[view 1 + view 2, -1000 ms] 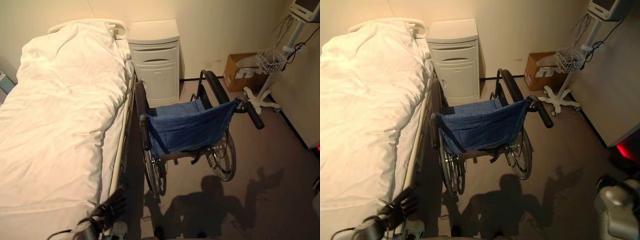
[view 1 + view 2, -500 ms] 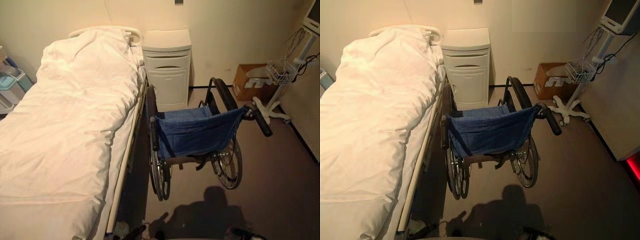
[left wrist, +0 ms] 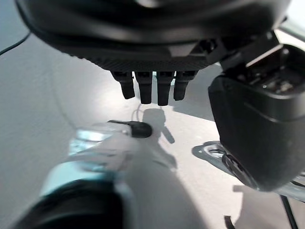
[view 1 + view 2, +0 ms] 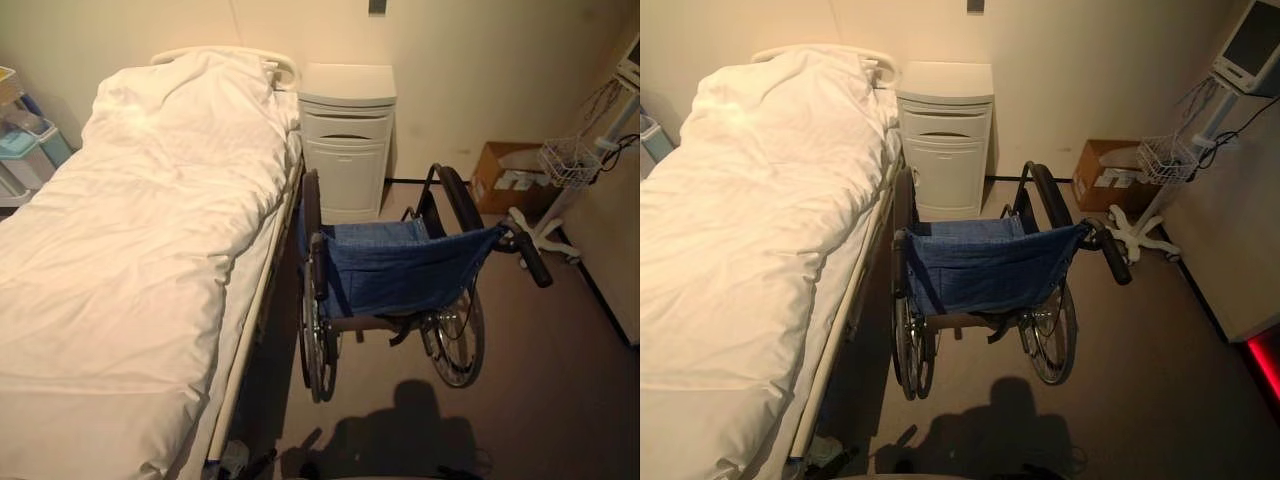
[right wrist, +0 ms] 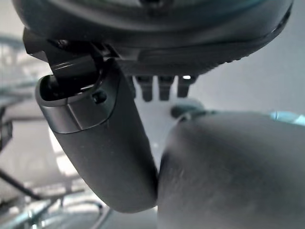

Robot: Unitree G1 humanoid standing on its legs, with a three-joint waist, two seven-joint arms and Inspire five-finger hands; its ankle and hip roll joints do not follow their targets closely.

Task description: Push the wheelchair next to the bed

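The wheelchair (image 4: 400,270) has a blue cloth back, black push handles and large spoked wheels. It stands with its back toward me, its left wheel (image 4: 316,340) close against the side rail (image 4: 255,310) of the bed (image 4: 140,230), which has a white duvet. Its front points at the wall. My left hand (image 3: 151,88) hangs low over the floor with straight fingers and holds nothing. The right hand (image 5: 95,133) also hangs down, fingers (image 5: 162,88) straight and empty. Neither hand touches the wheelchair.
A white bedside cabinet (image 4: 348,140) stands at the wall just ahead of the wheelchair. A cardboard box (image 4: 505,175) and a wheeled monitor stand with a wire basket (image 4: 568,160) are at the back right. Bins (image 4: 20,150) sit left of the bed. Open floor lies right of the wheelchair.
The camera has moved, shifting the whole scene. My left hand, seen beside the bed's foot a second ago, has dropped down. The wheelchair keeps its place by the bed.
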